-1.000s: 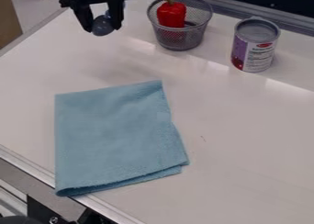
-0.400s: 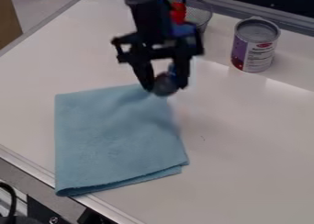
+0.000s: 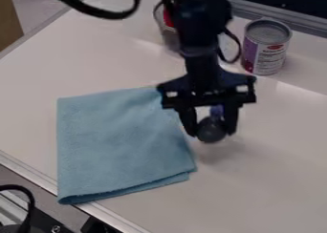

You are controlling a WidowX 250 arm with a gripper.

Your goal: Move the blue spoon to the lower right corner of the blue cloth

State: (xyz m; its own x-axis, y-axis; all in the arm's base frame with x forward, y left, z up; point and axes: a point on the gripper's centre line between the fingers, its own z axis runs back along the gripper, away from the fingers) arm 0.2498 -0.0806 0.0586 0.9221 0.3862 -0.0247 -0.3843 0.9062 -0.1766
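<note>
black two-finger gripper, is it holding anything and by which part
Yes, a blue spoon with a dark round bowl, by its bowl end, between the fingers; exact contact can't be told.

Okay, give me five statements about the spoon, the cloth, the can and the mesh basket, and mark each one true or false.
1. The spoon is in the hand. True.
2. The blue cloth is rolled up. False: it lies folded and spread out.
3. The can stands upright. True.
4. The spoon lies on the blue cloth. False: it is held to its right.
5. The arm partly hides the mesh basket. True.
</note>
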